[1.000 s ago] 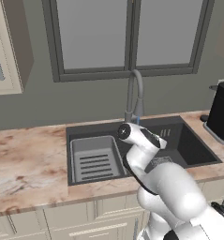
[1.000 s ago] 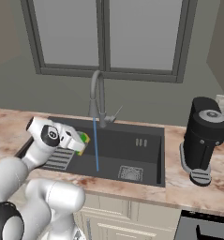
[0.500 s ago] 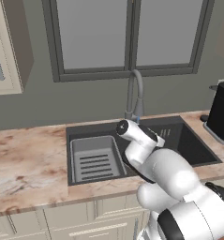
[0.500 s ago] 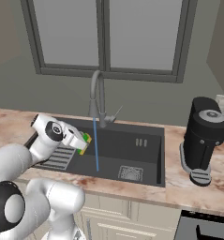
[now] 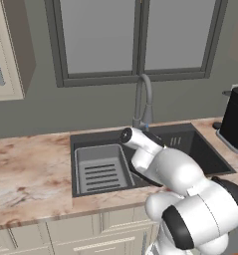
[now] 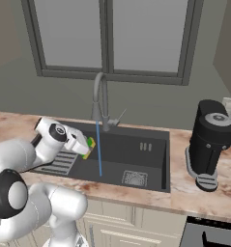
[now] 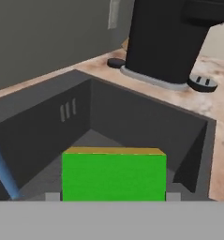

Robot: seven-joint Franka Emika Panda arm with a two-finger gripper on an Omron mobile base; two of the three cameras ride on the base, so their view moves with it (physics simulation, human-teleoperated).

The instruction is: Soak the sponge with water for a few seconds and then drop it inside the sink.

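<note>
My gripper [image 6: 86, 145] is shut on the sponge [image 6: 91, 144], a small green block with a yellowish edge, and holds it above the left part of the sink [image 6: 141, 157]. The water [image 6: 98, 149] falls as a thin blue stream from the faucet [image 6: 101, 94], just right of the sponge. In the hand view the sponge [image 7: 113, 176] sits between my fingertips [image 7: 52, 197], with the water [image 7: 3, 173] off to its left and the sink's dark wall [image 7: 132, 117] behind. In the left base view my arm hides the sponge.
A lighter grey ribbed rack [image 5: 100, 169] lies in the sink's left side. The drain grate [image 6: 135, 177] is on the basin floor. A black coffee machine [image 6: 209, 144] stands on the marble counter [image 6: 204, 193] to the right. A window is behind the faucet [image 5: 143, 99].
The sponge has edged slightly right, closer to the water stream, and the arm's elbow has swung across. The grip on the sponge is unchanged.
</note>
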